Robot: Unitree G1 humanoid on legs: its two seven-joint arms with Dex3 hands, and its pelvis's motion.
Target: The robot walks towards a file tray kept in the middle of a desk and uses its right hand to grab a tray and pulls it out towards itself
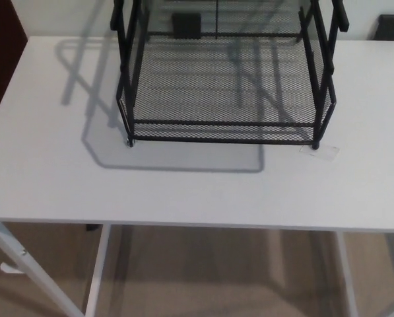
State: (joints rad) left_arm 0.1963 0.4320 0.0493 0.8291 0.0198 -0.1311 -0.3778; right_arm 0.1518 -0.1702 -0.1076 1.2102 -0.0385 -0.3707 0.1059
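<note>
On the white desk [51, 172] stands a black mesh file tray [223, 86]

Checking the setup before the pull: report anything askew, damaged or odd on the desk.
Nothing stands out. The black mesh file tray sits upright and roughly square on the white desk, apparently empty. A small clear patch lies by its front right foot; I cannot tell what it is.

File tray [223, 86] on desk [183, 191], mid-back
</note>
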